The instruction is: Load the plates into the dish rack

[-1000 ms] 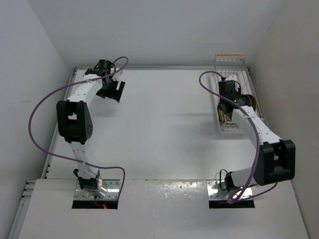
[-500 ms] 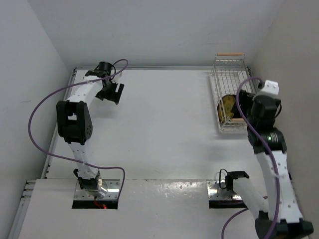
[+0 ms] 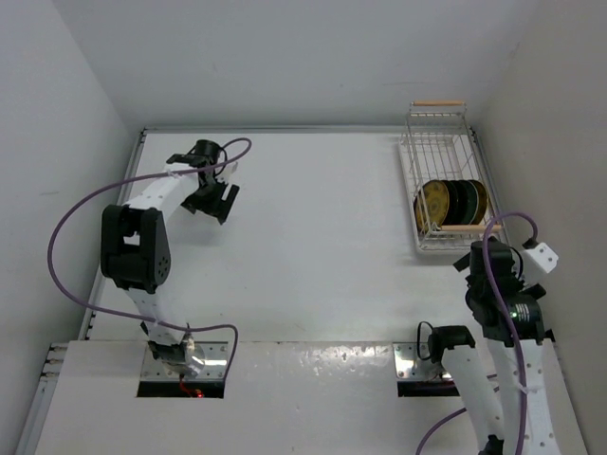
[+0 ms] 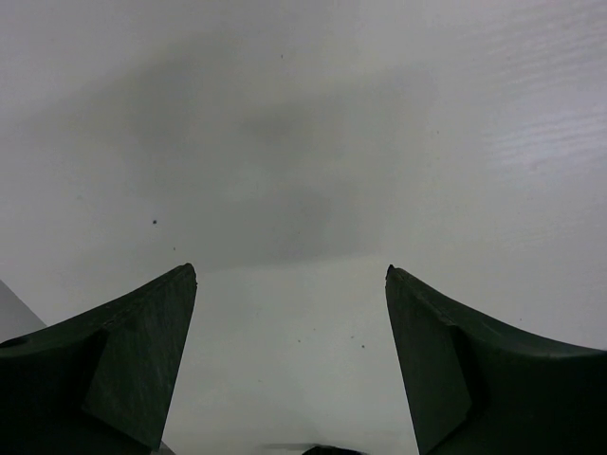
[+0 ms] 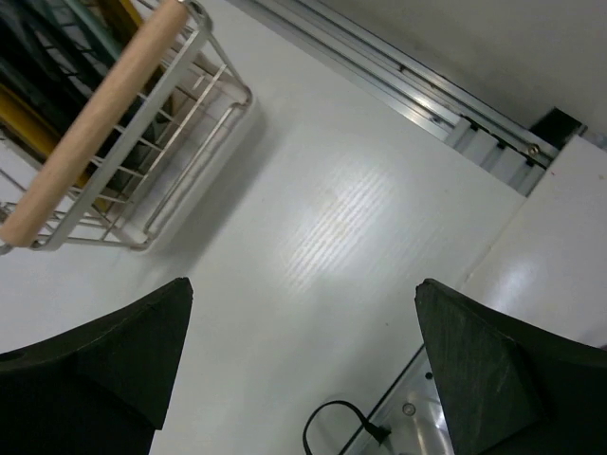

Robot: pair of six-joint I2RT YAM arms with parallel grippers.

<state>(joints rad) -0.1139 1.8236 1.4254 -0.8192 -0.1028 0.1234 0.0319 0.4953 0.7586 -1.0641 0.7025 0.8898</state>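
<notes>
At the lower right of the overhead view the right arm [image 3: 493, 294] is folded close to its base, just short of the dish rack [image 3: 438, 142]. Its wrist camera shows both dark fingers [image 5: 104, 360] spread far apart with bare table [image 3: 322, 237] between them, so the jaws are wide and hold nothing. The rack's near wooden handle [image 5: 95, 118] crosses the upper left of that view.

Above that, the plates [image 3: 453, 202] stand on edge in a tight row in the near half of the rack. A yellow one is on the left, black ones sit in the middle, and a yellowish rim shows at the right. Their exact number is hard to tell.

Further up, at upper left, the left arm [image 3: 142, 237] reaches over the table, well apart from the rack. Its jaws are also wide and empty, and its fingers [image 4: 133, 360] frame only white surface.

No plate is visible on the table, so loading looks finished or nearly so. The next move probably calls only for both arms to move clear without knocking the rack.
</notes>
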